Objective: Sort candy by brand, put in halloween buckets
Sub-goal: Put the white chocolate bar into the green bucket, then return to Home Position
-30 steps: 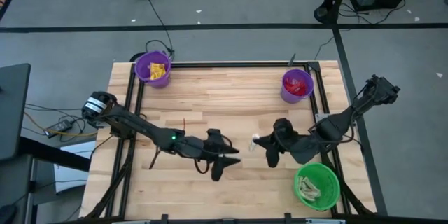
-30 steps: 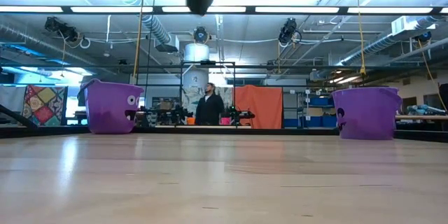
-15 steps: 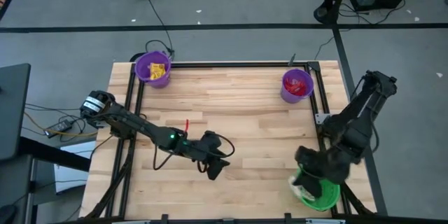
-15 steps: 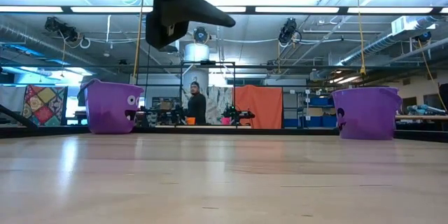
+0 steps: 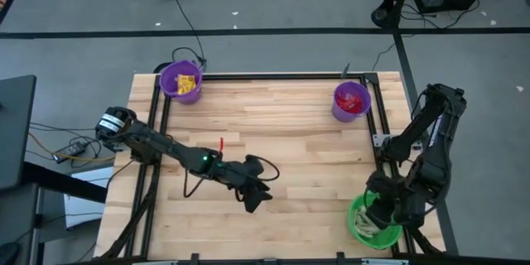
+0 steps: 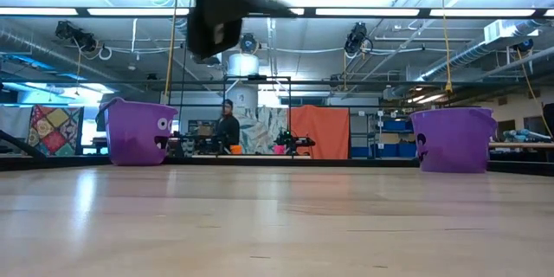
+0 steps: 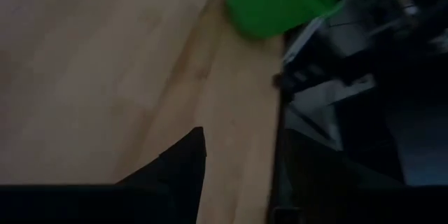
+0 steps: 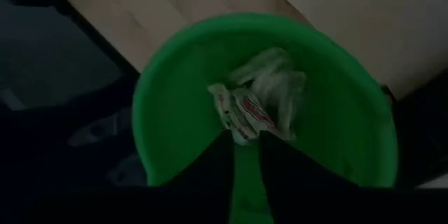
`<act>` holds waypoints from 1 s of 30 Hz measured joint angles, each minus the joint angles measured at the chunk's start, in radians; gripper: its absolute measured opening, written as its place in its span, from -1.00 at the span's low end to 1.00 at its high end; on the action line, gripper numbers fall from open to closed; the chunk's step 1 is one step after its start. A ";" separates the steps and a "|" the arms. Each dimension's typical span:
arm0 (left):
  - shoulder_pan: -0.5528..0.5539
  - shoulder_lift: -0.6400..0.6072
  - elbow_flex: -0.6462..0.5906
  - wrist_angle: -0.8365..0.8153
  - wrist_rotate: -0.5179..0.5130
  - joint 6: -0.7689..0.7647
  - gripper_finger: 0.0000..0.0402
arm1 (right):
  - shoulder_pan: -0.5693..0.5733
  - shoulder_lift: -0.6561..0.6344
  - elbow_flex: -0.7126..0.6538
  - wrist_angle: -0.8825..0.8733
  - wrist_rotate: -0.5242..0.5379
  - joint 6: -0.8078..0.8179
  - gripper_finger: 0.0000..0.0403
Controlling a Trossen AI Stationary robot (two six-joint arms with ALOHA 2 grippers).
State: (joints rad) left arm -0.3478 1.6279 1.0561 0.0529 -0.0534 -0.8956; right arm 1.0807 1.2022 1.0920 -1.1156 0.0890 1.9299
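Note:
The green bucket (image 5: 364,225) stands at the table's near right corner with cream-wrapped candy (image 8: 269,84) lying in it. My right gripper (image 5: 383,209) hangs over it, fingers nearly shut, with a cream wrapper with red print (image 8: 241,112) below their tips. One purple bucket (image 5: 180,80) at the far left holds yellow candy. The other purple bucket (image 5: 351,99) at the far right holds red candy. My left gripper (image 5: 253,199) hovers above the table's middle near side, touching nothing. My right gripper has let go of the cream wrapper, pointing down from above. The wrapper lies inside the green bucket (image 8: 168,112), with the other candy there.
A thin red piece (image 5: 221,146) sticks out from the left arm. A black metal frame (image 5: 377,132) runs along the table's edges. A person (image 6: 227,128) walks in the room far behind the table. Bare wood (image 5: 306,149) stretches between the buckets.
My right gripper has swung from the table's middle toward the near right corner and now hangs over the green bucket; the small white piece beside it went with it. My left gripper has drawn back slightly toward the left near side. The person behind has walked left.

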 joint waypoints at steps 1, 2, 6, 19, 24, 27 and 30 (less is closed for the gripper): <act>0.002 0.000 0.000 0.027 0.013 0.013 -0.04 | 0.003 0.000 0.000 -0.008 -0.001 0.020 -0.58; 0.002 0.000 0.000 0.061 0.015 0.032 -0.04 | 0.005 0.000 0.000 -0.012 -0.002 0.032 -0.52; 0.001 -0.021 0.000 0.173 0.019 0.073 -0.04 | 0.004 0.000 0.000 -0.014 0.037 0.041 -0.31; 0.026 -0.467 0.001 -0.165 -0.170 0.329 -0.04 | -0.154 -0.019 0.000 0.444 0.600 -0.651 -0.24; 0.046 -0.564 0.001 -0.266 -0.189 0.418 -0.06 | -0.289 -0.011 0.000 0.587 0.688 -1.101 -0.25; 0.049 -0.611 0.001 -0.317 -0.193 0.446 -0.11 | -0.375 -0.010 0.000 0.718 0.708 -1.359 -0.25; 0.049 -0.660 0.000 -0.340 -0.199 0.472 -0.19 | -0.446 -0.009 0.000 0.873 0.760 -1.534 -0.28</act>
State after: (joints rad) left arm -0.2989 0.9683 1.0557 -0.2872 -0.2527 -0.4235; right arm 0.6351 1.1929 1.0920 -0.2429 0.8486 0.3964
